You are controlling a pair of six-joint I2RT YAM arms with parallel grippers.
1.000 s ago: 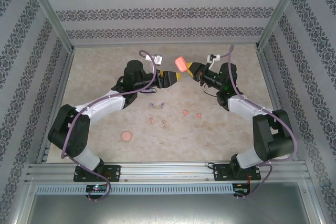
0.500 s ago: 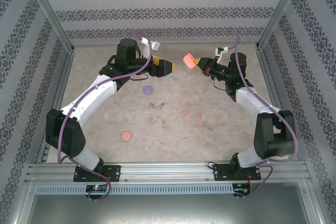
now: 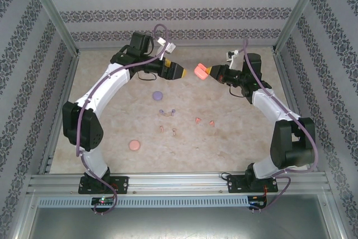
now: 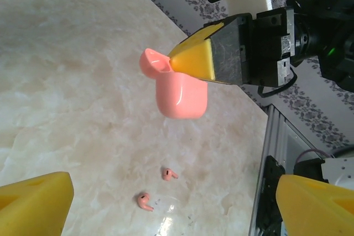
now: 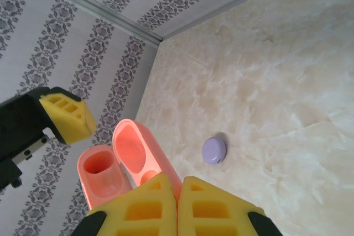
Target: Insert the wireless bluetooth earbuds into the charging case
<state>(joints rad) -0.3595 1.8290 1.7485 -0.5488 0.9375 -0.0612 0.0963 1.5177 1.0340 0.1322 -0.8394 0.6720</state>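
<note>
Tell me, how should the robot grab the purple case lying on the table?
Probably from straight above, with the open left fingers closing across the purple case's rounded sides. It lies flat and low on the table, apart from everything else, so the sides are the only parts to pinch.

Open coral charging case (image 3: 200,71) aloft; tiny earbuds (image 3: 197,120) lie scattered

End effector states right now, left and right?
Left end effector: open, empty.
Right end effector: shut on the coral-pink charging case.
</note>
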